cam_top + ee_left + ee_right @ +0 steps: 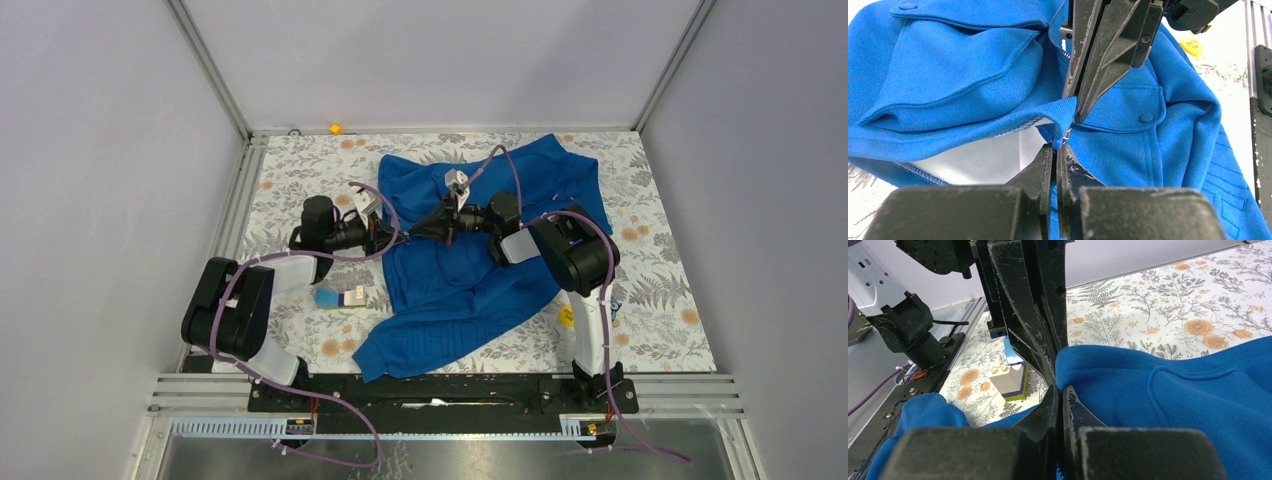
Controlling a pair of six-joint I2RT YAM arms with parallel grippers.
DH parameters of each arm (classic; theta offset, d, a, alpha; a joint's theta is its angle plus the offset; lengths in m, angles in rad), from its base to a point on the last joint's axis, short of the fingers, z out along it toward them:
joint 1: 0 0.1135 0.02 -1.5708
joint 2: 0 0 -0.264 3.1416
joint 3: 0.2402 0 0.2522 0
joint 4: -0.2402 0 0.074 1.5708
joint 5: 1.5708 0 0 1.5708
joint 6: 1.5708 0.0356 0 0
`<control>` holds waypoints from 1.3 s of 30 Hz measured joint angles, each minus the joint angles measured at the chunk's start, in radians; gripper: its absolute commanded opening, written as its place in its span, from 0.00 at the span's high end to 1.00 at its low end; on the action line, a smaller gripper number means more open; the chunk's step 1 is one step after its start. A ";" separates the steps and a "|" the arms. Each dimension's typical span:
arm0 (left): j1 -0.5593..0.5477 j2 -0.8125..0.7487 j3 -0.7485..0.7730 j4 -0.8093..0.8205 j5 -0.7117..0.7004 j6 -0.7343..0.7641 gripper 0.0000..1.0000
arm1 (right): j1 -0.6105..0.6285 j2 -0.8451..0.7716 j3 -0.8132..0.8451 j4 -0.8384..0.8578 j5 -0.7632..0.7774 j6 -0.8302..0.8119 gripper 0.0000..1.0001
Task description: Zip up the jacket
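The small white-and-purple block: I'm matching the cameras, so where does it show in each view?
Top external: the block lies lower left of centre, just left of the jacket.
Left wrist: not in it.
Right wrist: left of centre, just past the jacket's near edge.
Shared landmark: the jacket, blue fabric in all three views.
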 measured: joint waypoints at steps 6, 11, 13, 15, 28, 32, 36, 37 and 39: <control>0.000 0.041 0.006 0.021 0.039 -0.026 1.00 | 0.018 0.000 0.015 -0.007 0.001 0.000 1.00; 0.001 0.043 0.010 0.018 0.036 -0.028 1.00 | 0.029 0.000 0.018 -0.007 -0.011 -0.001 1.00; 0.001 0.042 0.010 0.018 0.036 -0.029 1.00 | 0.029 0.000 0.018 -0.007 -0.011 -0.001 1.00; 0.001 0.042 0.010 0.018 0.036 -0.031 1.00 | 0.029 0.000 0.019 -0.007 -0.011 0.000 1.00; -0.025 -0.126 -0.008 -0.111 -0.065 -0.158 0.38 | 0.039 0.008 0.052 -0.001 0.004 0.025 1.00; -0.012 -0.241 -0.058 -0.147 -0.082 -0.230 0.33 | 0.040 0.016 0.052 -0.002 0.005 0.029 1.00; 0.039 -0.330 -0.103 -0.148 -0.121 -0.370 0.35 | 0.040 0.017 0.053 -0.001 0.012 0.029 1.00; 0.050 -0.349 -0.118 -0.136 -0.139 -0.417 0.36 | 0.040 0.017 0.053 -0.001 0.013 0.029 1.00; 0.066 -0.376 -0.146 -0.108 -0.187 -0.514 0.37 | 0.040 0.017 0.053 -0.001 0.014 0.029 1.00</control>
